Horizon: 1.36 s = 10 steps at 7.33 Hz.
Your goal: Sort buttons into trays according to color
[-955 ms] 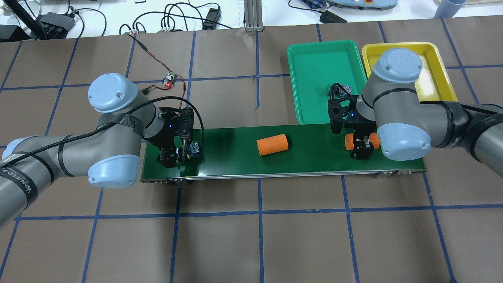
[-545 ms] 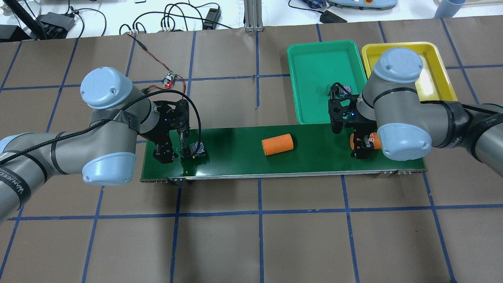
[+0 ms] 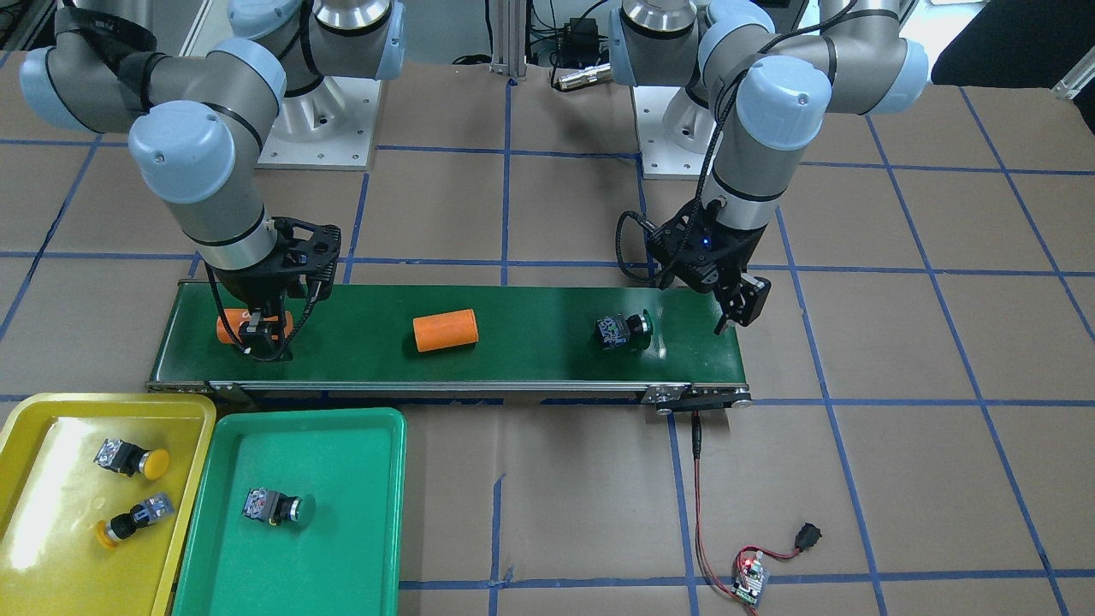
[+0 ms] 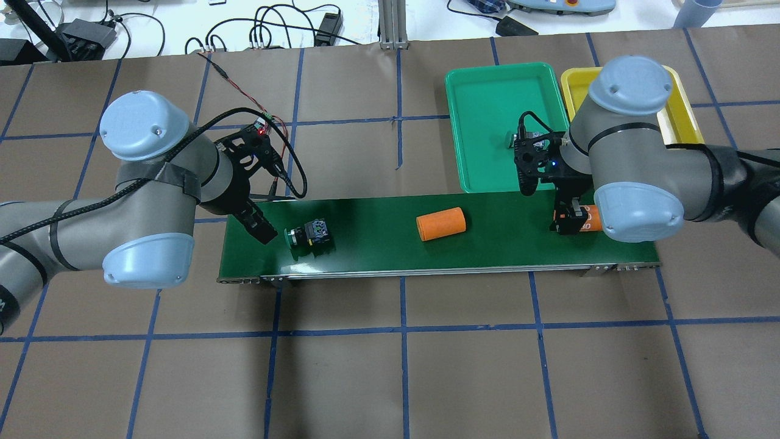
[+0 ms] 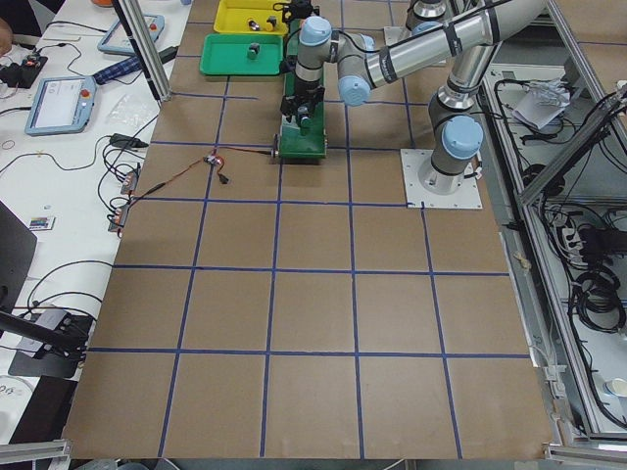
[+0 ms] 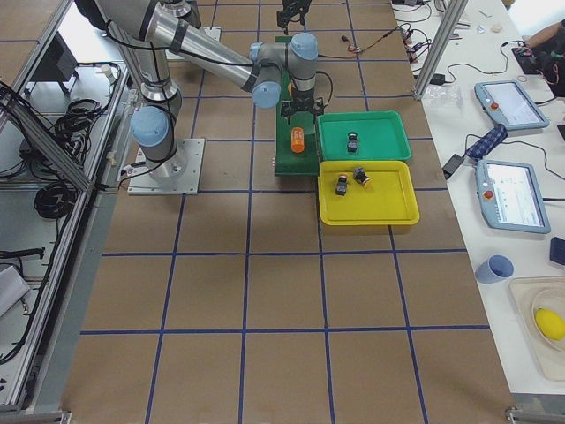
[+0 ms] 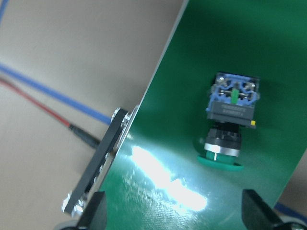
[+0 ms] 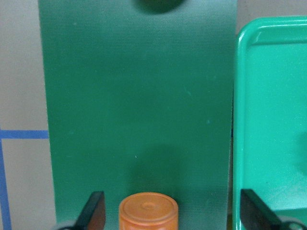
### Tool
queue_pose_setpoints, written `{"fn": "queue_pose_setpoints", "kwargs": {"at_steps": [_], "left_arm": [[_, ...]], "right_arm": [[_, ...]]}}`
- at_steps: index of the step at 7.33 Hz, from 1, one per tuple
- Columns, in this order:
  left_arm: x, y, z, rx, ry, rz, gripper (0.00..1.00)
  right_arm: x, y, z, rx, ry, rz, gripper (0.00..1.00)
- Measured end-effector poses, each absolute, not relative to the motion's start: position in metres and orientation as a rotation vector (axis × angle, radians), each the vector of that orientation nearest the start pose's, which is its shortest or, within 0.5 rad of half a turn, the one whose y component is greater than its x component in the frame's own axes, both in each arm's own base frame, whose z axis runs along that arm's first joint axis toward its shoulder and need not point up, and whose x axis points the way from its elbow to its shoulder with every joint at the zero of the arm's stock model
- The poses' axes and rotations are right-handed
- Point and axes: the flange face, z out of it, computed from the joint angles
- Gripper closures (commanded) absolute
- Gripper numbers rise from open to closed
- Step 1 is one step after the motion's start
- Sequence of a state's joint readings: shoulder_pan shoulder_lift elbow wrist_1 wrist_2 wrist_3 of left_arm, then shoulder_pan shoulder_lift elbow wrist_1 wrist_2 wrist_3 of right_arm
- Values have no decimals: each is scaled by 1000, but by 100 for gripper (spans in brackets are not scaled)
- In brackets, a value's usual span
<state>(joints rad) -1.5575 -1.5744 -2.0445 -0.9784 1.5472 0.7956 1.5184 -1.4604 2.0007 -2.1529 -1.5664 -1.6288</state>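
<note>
The left pincer is hanging over 1 end of the conveyor belt, its fingers spread and holding nothing. A circuit board with a lit red lamp is lying on the table beyond this pincer, partly hidden by the wrist in the overhead view. 1 green-capped button is lying on its side on the belt near the left pincer, cap toward it and not touching it. A loose orange cylinder is lying on the belt between the 2 pincers, clear of both.

The right pincer is standing spread astride a second orange cylinder, which is touching neither finger. The print on that cylinder is too small to read. Just beyond the right pincer, the green tray is holding 1 green-capped switch, which the wrist is hiding in the overhead view. Beside it, the yellow tray is holding 2 yellow-capped buttons. The right arm is covering most of this tray from overhead.
</note>
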Motion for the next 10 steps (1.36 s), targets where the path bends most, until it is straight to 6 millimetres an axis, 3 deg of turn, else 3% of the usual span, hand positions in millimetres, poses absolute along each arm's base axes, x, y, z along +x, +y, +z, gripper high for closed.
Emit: {"fn": "queue_pose_setpoints", "kwargs": {"at_steps": [1, 3, 5, 7, 10], "left_arm": [[-129, -463, 345, 992, 2976, -118, 0], [-131, -466, 414, 607, 3112, 49, 0], [-131, -475, 474, 408, 3149, 123, 0], [-132, -469, 498, 204, 3163, 153, 0], [-133, -467, 504, 73, 3161, 152, 0]], "right_arm": [[108, -490, 293, -2241, 2231, -41, 0], [109, -488, 289, -2227, 2218, -25, 0], [109, -488, 283, -2219, 2209, -10, 0], [110, -491, 276, -2211, 2199, -6, 0], [111, -492, 271, -2209, 2191, -3, 0]]}}
